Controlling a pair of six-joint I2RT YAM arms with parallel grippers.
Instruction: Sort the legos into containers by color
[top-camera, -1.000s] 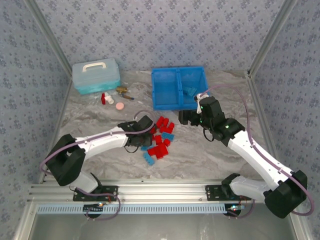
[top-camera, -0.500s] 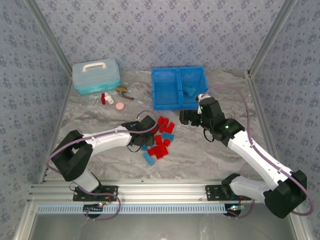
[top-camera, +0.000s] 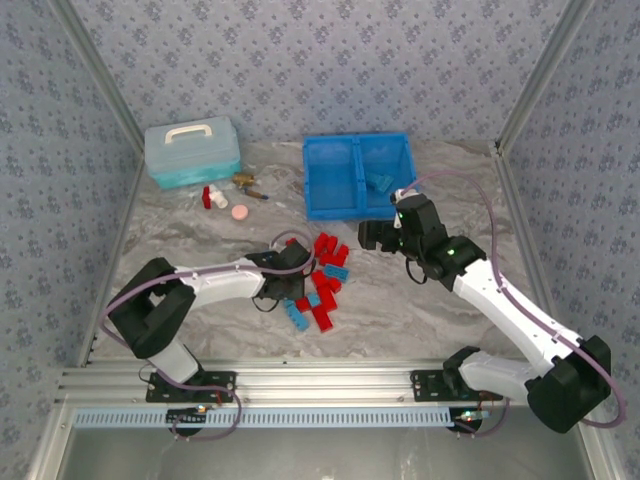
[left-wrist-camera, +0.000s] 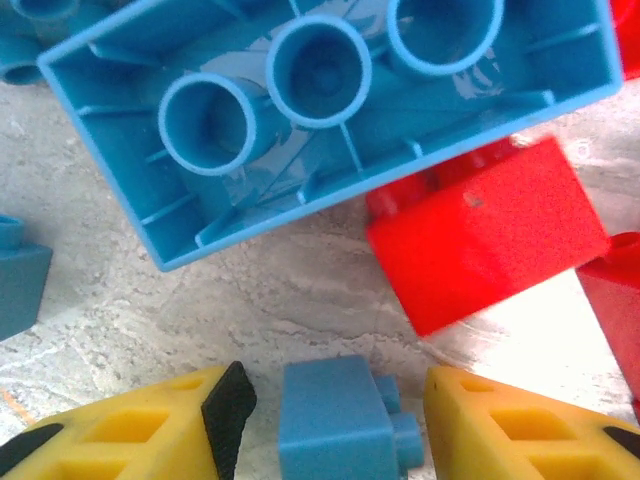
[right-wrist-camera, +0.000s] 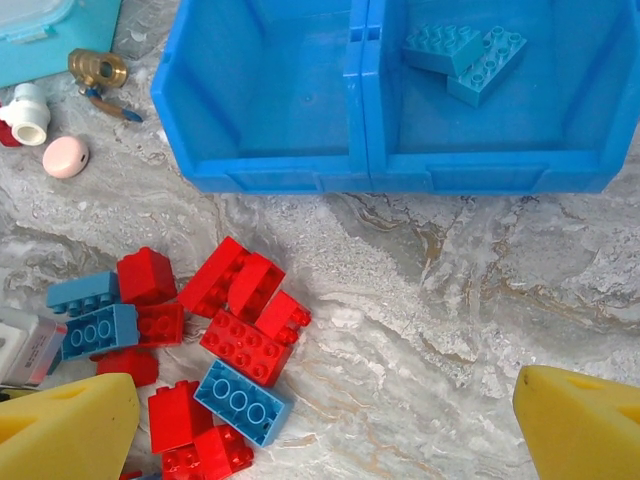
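Red and light blue legos (top-camera: 322, 282) lie in a loose pile at the table's middle. My left gripper (top-camera: 290, 285) is low at the pile's left edge. In the left wrist view it (left-wrist-camera: 335, 410) is open around a small blue brick (left-wrist-camera: 335, 425), with a gap on each side. Just beyond that lie an upturned big blue brick (left-wrist-camera: 330, 110) and a red brick (left-wrist-camera: 485, 235). My right gripper (top-camera: 372, 236) hangs open between the pile and the blue bin (top-camera: 335, 210), nothing between its fingers (right-wrist-camera: 325, 430). Two blue bricks (right-wrist-camera: 465, 50) lie in the bin's (right-wrist-camera: 400, 165) right compartment.
A pale teal lidded box (top-camera: 192, 152) stands at the back left. A red-and-white pipe fitting, a brass fitting (top-camera: 245, 183) and a pink disc (top-camera: 239, 212) lie in front of it. Bare marble lies right of the pile (right-wrist-camera: 215, 340).
My left gripper has moved down into the pile's left edge, nudging some bricks toward the front. The right arm has hardly moved.
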